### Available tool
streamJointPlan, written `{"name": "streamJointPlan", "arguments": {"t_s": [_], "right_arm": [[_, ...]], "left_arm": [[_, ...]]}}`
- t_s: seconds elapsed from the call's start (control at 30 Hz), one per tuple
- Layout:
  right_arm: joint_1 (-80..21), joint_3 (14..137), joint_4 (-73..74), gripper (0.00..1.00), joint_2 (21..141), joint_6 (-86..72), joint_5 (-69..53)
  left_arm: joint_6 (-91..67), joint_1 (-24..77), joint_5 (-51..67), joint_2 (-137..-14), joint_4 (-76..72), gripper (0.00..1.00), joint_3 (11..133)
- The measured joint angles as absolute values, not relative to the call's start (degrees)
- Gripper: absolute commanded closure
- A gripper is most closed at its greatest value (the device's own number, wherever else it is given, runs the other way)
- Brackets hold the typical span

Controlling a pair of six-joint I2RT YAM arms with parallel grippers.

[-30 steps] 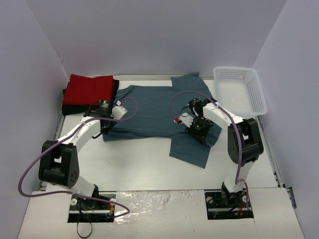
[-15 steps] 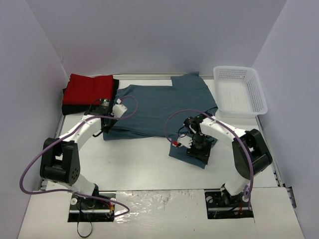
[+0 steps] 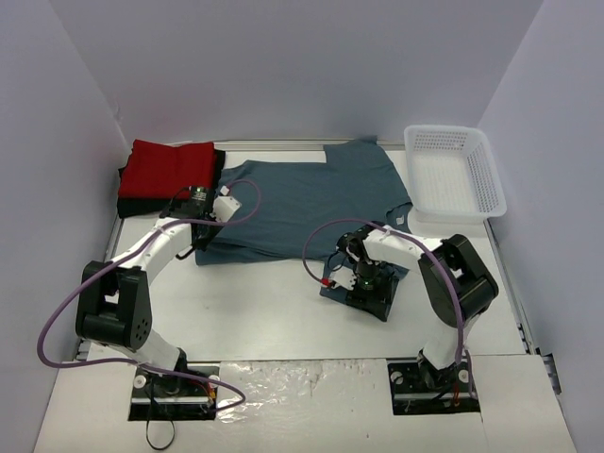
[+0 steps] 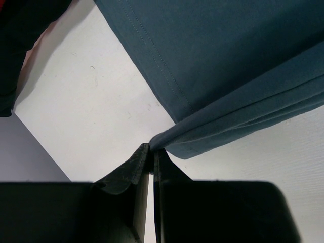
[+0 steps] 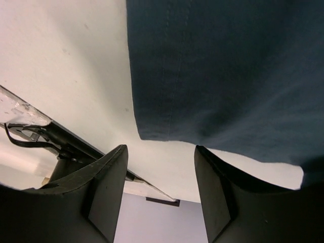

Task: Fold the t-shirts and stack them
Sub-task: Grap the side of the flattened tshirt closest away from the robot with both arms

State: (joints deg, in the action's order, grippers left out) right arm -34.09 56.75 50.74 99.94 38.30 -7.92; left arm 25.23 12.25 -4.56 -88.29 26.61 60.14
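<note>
The slate-blue t-shirt (image 3: 302,198) lies spread across the middle of the table, its left side doubled over. My left gripper (image 3: 198,247) is shut on that folded near-left edge; the left wrist view shows the cloth (image 4: 228,66) pinched at the closed fingertips (image 4: 152,148). My right gripper (image 3: 368,300) hovers open above the shirt's near-right flap (image 3: 332,283). In the right wrist view the hem corner (image 5: 152,129) lies just beyond my gripper (image 5: 161,152), with only bare table between the fingers. The folded red t-shirt (image 3: 168,170) rests on the black t-shirt (image 3: 127,203) at the back left.
A white lattice basket (image 3: 455,175) stands at the back right, next to the shirt's far-right corner. Grey walls close in the table on the left, back and right. The arm bases and a crinkled foil strip (image 3: 302,377) line the near edge.
My right gripper has moved toward the near edge, passing over the shirt's right flap, and its jaws have spread off the cloth. The left gripper has stayed shut on the shirt's left edge.
</note>
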Motion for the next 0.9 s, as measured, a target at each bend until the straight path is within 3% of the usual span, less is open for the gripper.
{"name": "streamJointPlan", "arguments": {"t_s": [0.37, 0.47, 0.5, 0.57, 0.6, 0.9], "right_arm": [[-36.56, 56.21, 48.27, 0.51, 102.32, 34.5, -5.91], [-37.28, 56.25, 48.1, 0.64, 103.07, 33.01, -4.21], [-37.43, 56.29, 48.01, 0.76, 103.42, 32.62, -3.57], [-37.63, 56.45, 48.05, 0.89, 104.31, 31.79, -2.52], [-37.63, 56.55, 48.16, 1.0, 104.77, 31.33, -1.93], [-37.82, 56.47, 48.31, 1.0, 104.57, 29.5, -0.91]], "left_arm": [[25.23, 12.25, -4.56, -88.29, 25.82, 0.98, 59.68], [25.21, 12.25, -4.56, -88.29, 25.54, 0.98, 58.96], [25.21, 12.25, -4.56, -88.27, 25.39, 0.98, 58.67], [25.21, 12.25, -4.56, -88.14, 25.39, 0.98, 58.26], [25.21, 12.25, -4.56, -88.09, 25.36, 0.98, 58.15], [25.28, 12.25, -4.49, -86.28, 25.41, 0.97, 57.3]]}}
